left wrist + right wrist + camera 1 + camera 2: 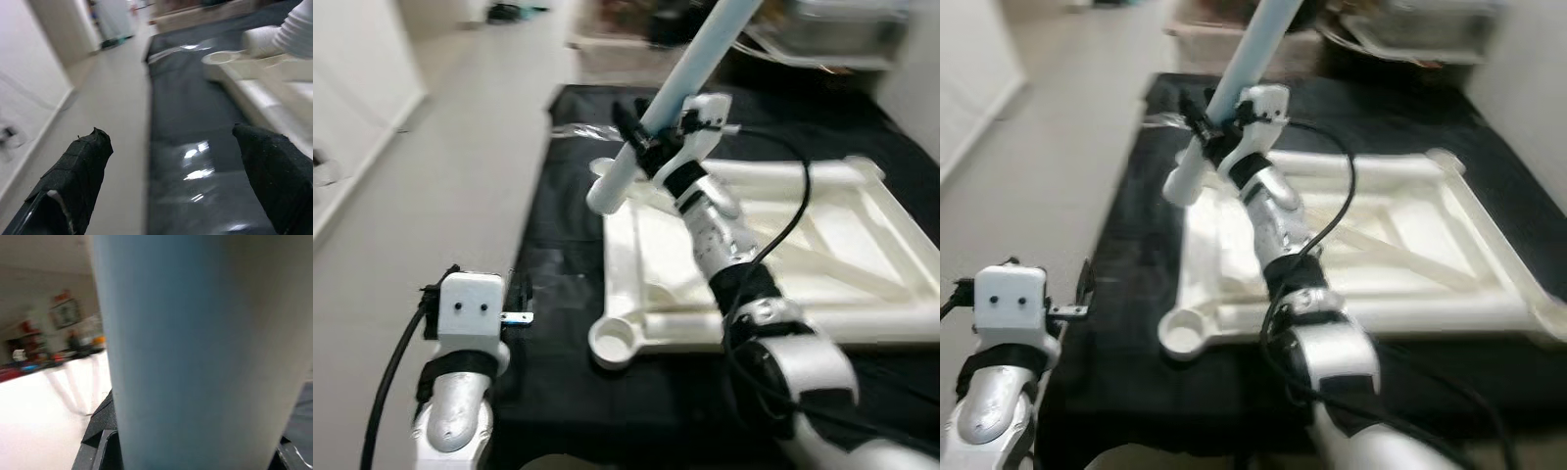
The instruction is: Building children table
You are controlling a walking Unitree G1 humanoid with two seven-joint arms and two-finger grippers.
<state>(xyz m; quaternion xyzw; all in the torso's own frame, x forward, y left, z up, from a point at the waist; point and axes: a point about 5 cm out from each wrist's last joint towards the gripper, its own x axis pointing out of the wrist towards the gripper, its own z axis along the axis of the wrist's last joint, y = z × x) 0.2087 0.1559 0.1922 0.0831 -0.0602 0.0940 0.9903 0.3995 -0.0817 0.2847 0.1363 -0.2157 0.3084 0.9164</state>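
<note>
One table leg (690,73), pale blue, is being held tilted by the right gripper (641,137), fingers clamped round it, lower end near the far corner socket (604,168) of the upturned white tabletop (862,245). Uprighting it should ease seating (left gripper (171,181) is hanging open, empty).

Black cloth on a table above a pale floor, clutter at the far end.

A black cloth (558,323) lies flat on a table above the light grey floor (460,166), its surface glossy in the left wrist view. A crinkled clear plastic sheet (573,132) rests on the cloth's far left part. To the left a white wall (352,88) runs along the floor. Beyond the cloth's far edge stand blurred things, among them a clear plastic bin (842,29); what else is there cannot be told.
</note>
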